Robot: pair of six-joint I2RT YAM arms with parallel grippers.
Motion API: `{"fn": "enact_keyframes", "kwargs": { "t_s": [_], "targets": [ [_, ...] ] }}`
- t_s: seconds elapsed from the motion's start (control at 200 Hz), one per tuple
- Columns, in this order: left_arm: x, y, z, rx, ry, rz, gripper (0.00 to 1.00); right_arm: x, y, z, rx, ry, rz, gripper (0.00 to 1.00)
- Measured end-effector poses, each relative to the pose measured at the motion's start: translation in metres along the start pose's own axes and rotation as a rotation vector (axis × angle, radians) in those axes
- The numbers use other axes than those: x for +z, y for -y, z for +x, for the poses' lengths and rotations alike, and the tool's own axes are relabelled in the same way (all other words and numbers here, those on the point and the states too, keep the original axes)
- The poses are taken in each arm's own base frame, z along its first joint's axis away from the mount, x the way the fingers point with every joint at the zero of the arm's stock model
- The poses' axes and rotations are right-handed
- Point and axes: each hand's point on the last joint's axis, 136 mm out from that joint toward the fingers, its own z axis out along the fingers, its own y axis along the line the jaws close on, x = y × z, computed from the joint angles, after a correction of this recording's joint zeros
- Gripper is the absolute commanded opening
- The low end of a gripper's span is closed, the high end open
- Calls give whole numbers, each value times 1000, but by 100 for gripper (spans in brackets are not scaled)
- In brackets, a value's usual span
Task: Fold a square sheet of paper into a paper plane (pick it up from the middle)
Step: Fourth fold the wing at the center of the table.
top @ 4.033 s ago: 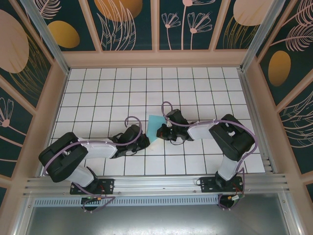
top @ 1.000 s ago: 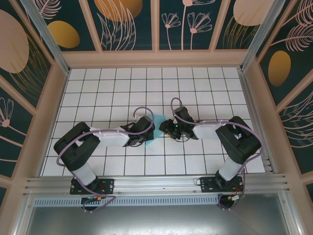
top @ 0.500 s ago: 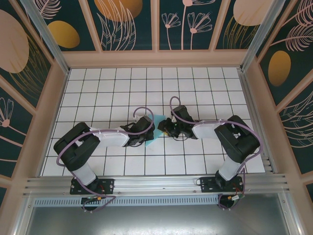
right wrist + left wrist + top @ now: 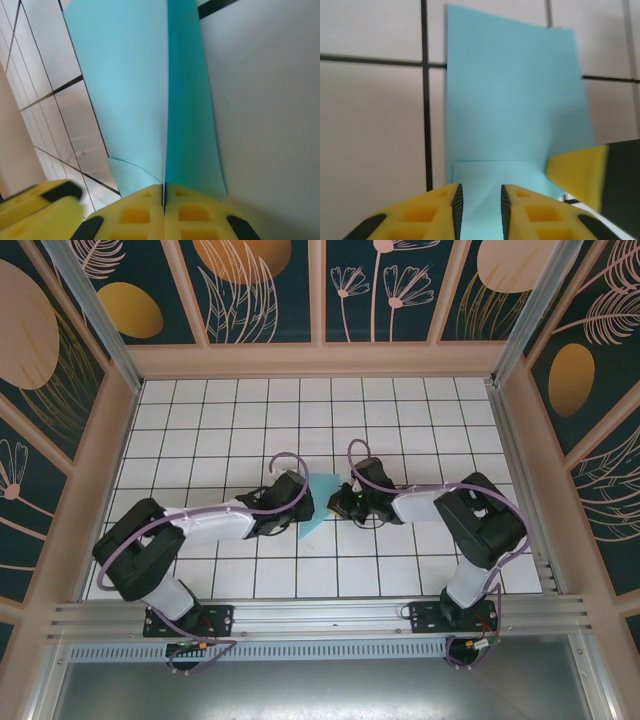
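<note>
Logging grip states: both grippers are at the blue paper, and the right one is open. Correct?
No: the right gripper is shut on the paper; the right wrist view shows its fingers meeting with the sheet pinched between them. The left gripper is at the paper too.

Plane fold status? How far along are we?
Early to mid. Done: the sheet of paper is folded along one long crease, with a small flap at its near end. In hand: the right gripper is shut on the crease; the left gripper sits slightly open over the flap. Left: no pointed dart yet, so nose and wing folds remain.
</note>
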Motion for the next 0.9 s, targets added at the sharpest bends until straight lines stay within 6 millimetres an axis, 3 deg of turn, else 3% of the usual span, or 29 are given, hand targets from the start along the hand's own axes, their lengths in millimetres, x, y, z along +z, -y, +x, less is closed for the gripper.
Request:
{"fn": "enact_keyframes", "kwargs": {
  "t_s": [0.09,0.315,0.46,0.661,0.896],
  "targets": [
    [-17,12,-15,15,46,49,60,-13,-1,-7,6,43,22,2],
    [-48,33,-45,69,155,156,77,-45,-17,-29,27,152,44,2],
    [-49,38,-49,132,191,212,88,-48,-7,-33,105,167,79,2],
    [-43,39,-28,287,194,302,88,-52,2,-38,216,179,104,2],
    [-34,54,-12,468,194,412,82,-46,-11,-44,280,159,97,2]
  ]
}}
